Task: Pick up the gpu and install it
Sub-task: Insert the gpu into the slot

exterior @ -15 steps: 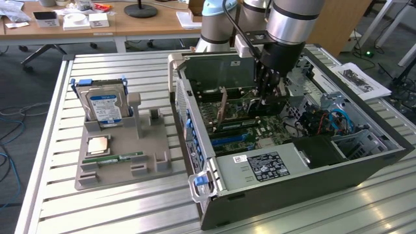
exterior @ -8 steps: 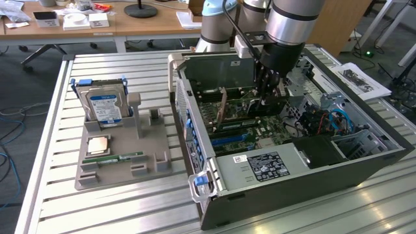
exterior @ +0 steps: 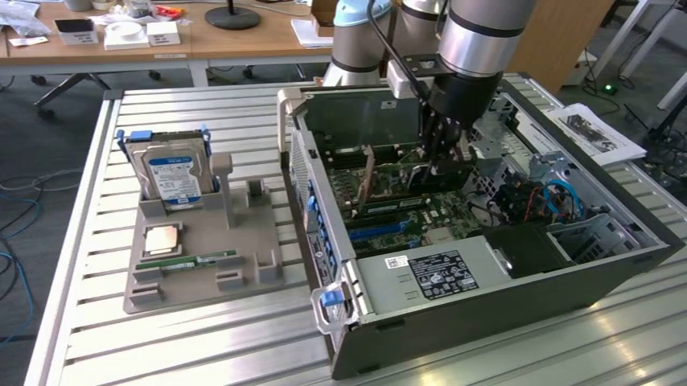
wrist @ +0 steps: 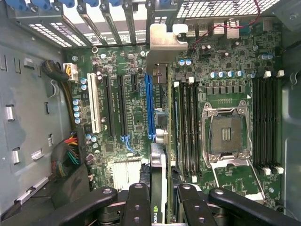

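Nearest in the wrist view, the claw [wrist: 161, 190] has its 2 black fingers [wrist: 137, 202] drawn narrow, clamped on the gpu [wrist: 158, 165], which stands on edge between them. Beyond, the card runs over the motherboard [wrist: 225, 89], just beside the long blue slot [wrist: 149, 108]. Its silver bracket [wrist: 162, 42] is still short of the rear slot openings. Whether it is seated I cannot tell. In the exterior view, the open computer case [exterior: 483, 289] sits on the slatted surface [exterior: 193, 346], with 1 hard drive [exterior: 172, 178] well apart at the exterior view's left.
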`<act>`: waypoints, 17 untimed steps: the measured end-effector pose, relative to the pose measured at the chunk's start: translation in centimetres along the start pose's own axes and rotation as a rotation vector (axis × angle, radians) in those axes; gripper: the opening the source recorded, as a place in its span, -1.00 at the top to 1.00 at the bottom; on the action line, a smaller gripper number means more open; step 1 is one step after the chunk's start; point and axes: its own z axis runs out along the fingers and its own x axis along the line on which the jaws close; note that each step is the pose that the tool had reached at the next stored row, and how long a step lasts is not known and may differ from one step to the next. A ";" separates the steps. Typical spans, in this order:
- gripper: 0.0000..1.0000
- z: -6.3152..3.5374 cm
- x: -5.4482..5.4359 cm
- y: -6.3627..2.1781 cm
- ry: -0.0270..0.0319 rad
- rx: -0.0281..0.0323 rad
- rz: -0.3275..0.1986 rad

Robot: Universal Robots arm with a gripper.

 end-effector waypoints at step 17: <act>0.46 0.35 0.0 0.01 0.0003 0.0000 0.000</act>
